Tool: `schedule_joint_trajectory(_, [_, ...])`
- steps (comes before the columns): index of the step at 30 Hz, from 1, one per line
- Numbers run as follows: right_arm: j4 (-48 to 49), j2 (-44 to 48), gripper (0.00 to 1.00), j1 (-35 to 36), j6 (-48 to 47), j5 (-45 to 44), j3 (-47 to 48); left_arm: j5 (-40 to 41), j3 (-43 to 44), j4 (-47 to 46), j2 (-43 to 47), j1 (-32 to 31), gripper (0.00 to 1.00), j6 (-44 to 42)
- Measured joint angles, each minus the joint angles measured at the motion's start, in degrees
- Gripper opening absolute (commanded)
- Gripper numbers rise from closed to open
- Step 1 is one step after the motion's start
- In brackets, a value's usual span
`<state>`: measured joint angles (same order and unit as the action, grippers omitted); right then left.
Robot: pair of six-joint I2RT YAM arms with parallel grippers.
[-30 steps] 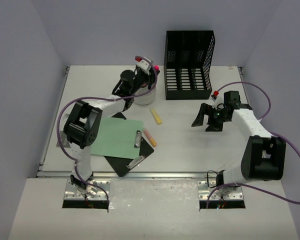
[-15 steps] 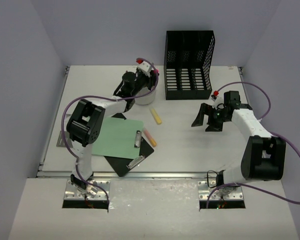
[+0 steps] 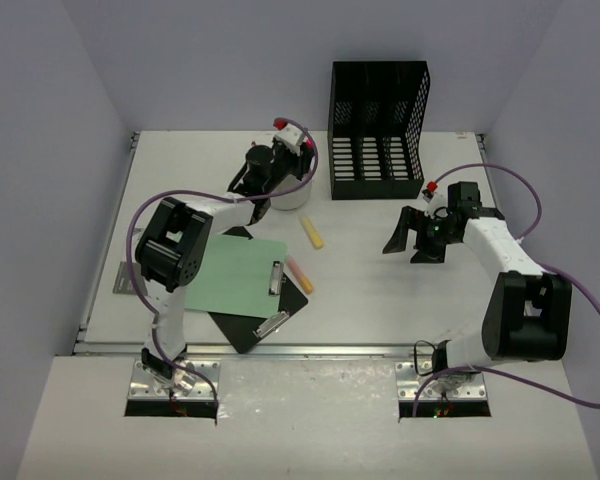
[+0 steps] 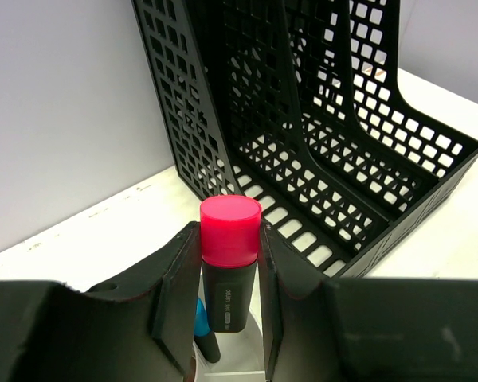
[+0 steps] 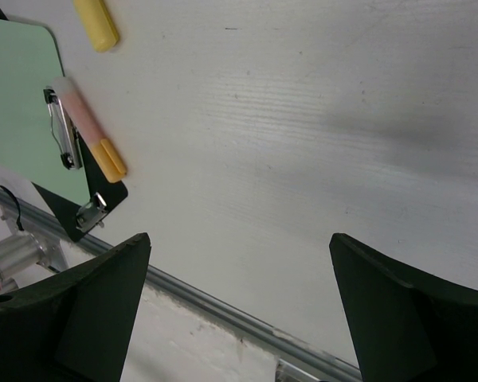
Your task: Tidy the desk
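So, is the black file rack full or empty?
Empty: the slots of the file rack show only bare mesh, in the top and left wrist views.

Black mesh file rack point(image 3: 378, 130), white cup point(image 3: 294, 197) beside it, pink-capped marker point(image 4: 230, 267), yellow highlighter point(image 3: 311, 232), green clipboard point(image 3: 240, 275)

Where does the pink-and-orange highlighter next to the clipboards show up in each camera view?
Top external: the pink-and-orange highlighter lies left of centre, at the green clipboard's right edge.
Left wrist: not in it.
Right wrist: upper left, just right of the metal clip.
Shared landmark: the green clipboard, in the top and right wrist views only.
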<state>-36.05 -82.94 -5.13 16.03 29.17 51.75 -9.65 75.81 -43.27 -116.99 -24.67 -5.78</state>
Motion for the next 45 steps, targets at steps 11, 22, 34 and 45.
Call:
schedule_joint_trajectory(11, [-0.2,0.0,0.94,0.0,0.0,0.6,0.0,-0.1,0.0,1.7,0.0,0.0,0.48,0.1])
schedule_joint_trajectory(22, [-0.2,0.0,0.94,0.0,0.0,1.6,0.0,-13.8,0.0,14.6,11.7,0.4,0.71,-7.9])
schedule_joint_trajectory(34, [-0.2,-0.1,0.94,0.0,0.0,3.0,-0.4,-22.3,18.8,83.0,14.2,-7.1,0.58,-63.2])
schedule_joint_trajectory(45, [-0.2,-1.5,0.94,0.0,0.0,3.4,-0.5,-10.0,6.5,102.0,9.7,-22.8,0.56,-80.8])
